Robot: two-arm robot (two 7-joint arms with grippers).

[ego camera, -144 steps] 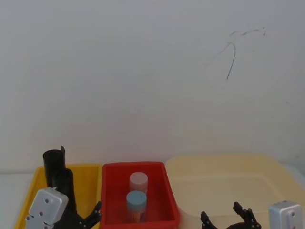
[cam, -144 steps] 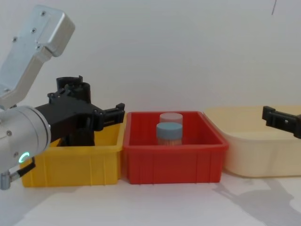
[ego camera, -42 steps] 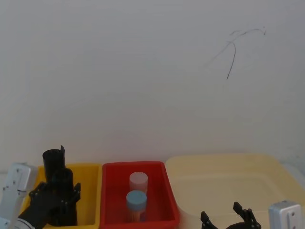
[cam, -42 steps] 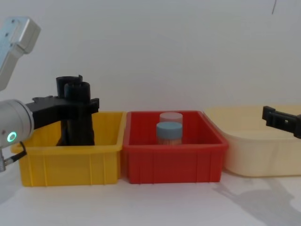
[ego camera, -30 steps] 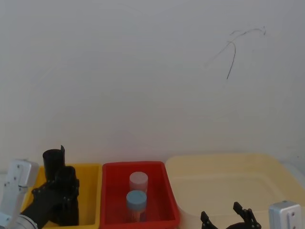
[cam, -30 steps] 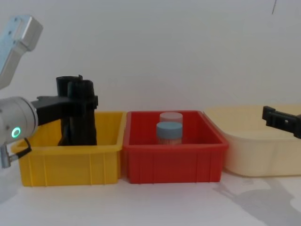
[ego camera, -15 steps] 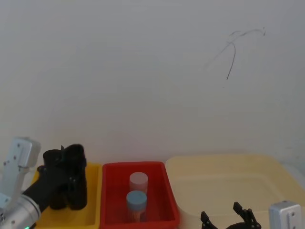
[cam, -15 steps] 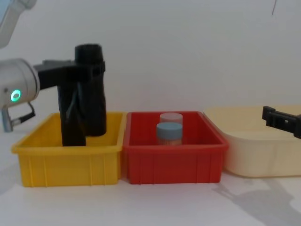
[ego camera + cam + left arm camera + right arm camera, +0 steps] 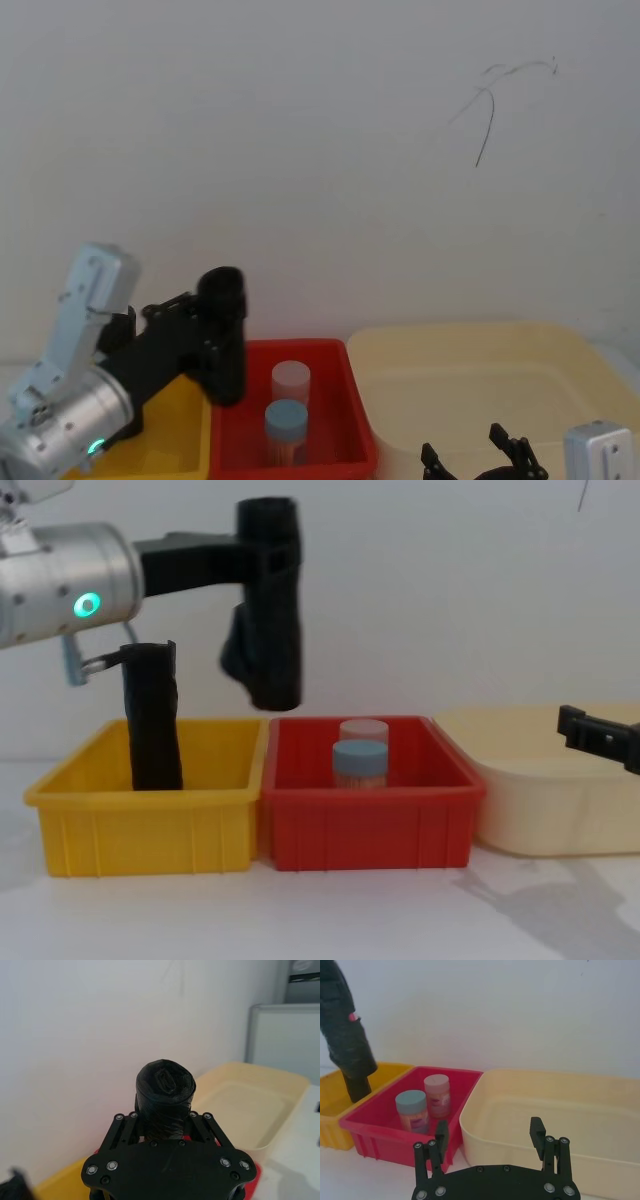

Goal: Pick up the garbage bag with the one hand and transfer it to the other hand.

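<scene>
The garbage bag [image 9: 270, 630], a black crinkled roll, hangs upright in the air above the seam between the yellow and red bins. My left gripper [image 9: 264, 552], on a silver arm with a green light, is shut on its upper part. The left wrist view looks down on the roll's top [image 9: 165, 1082] between the fingers [image 9: 125, 1125]. From the head view the bag [image 9: 226, 340] is over the red bin's left edge. My right gripper [image 9: 489, 1131] stands open and holds nothing, low in front of the cream tub, and shows at the chest view's right edge [image 9: 598, 737].
A second black roll [image 9: 151, 720] stands in the yellow bin [image 9: 150, 825]. The red bin [image 9: 370, 820] holds a blue-lidded jar [image 9: 359, 765] and a pale-lidded jar [image 9: 363, 729]. A cream tub [image 9: 540, 810] sits to the right. A white wall is behind.
My left gripper closed on the bag in the yellow bin, then lifted it up and to the right, clear of the bin walls. The right gripper has not moved.
</scene>
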